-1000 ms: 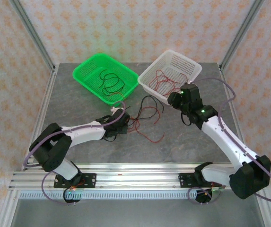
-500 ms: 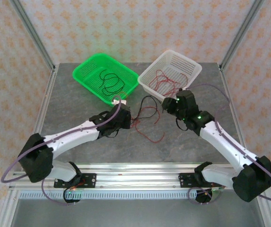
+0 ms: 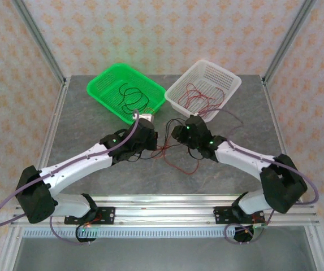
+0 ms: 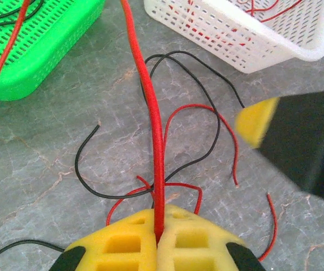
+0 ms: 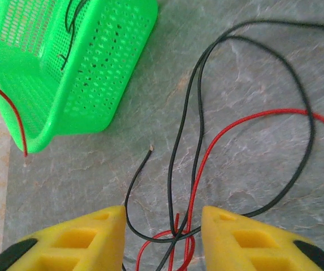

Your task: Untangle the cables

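Cables (image 3: 176, 151) lie tangled on the counter (image 3: 82, 135) just before the green basket (image 3: 102, 90) and white basket (image 3: 229, 84). My left fingers (image 4: 122, 243) are clamped on one red cable (image 4: 153, 124), and my right fingers (image 5: 77, 237) stand open astride the red-and-black crossing (image 5: 178, 236). I should close the right pair low on the black cable (image 5: 198, 101) beside it, then pull apart gently; the red cable's long axis runs straight from my left fingers toward the gap between the baskets.

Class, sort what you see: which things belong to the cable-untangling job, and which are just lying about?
Belongs: red cable clamped in the left tool; tangled red and black cables on the table; open right tool over them; green basket; white basket.
Lying about: nothing.
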You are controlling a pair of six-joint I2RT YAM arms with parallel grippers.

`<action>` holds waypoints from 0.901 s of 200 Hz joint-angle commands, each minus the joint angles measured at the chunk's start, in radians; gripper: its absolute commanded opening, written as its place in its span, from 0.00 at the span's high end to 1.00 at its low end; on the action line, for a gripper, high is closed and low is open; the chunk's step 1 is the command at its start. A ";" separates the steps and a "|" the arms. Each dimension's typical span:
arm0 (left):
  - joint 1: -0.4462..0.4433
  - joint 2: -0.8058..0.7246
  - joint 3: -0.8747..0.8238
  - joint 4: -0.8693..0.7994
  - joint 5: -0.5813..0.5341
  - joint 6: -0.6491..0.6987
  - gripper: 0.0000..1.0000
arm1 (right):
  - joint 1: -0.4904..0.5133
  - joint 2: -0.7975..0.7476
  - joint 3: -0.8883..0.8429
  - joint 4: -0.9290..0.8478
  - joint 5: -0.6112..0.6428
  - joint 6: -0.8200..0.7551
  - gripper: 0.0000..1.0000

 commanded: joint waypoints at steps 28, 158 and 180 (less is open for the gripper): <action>-0.005 -0.020 0.126 -0.022 0.011 0.043 1.00 | 0.027 0.175 0.025 0.181 -0.065 0.063 0.63; -0.006 0.022 0.442 -0.098 -0.037 0.127 1.00 | 0.044 0.453 0.051 0.228 0.004 0.088 0.83; -0.006 0.023 0.513 -0.115 -0.033 0.138 1.00 | 0.045 0.464 0.048 0.224 0.019 0.088 0.86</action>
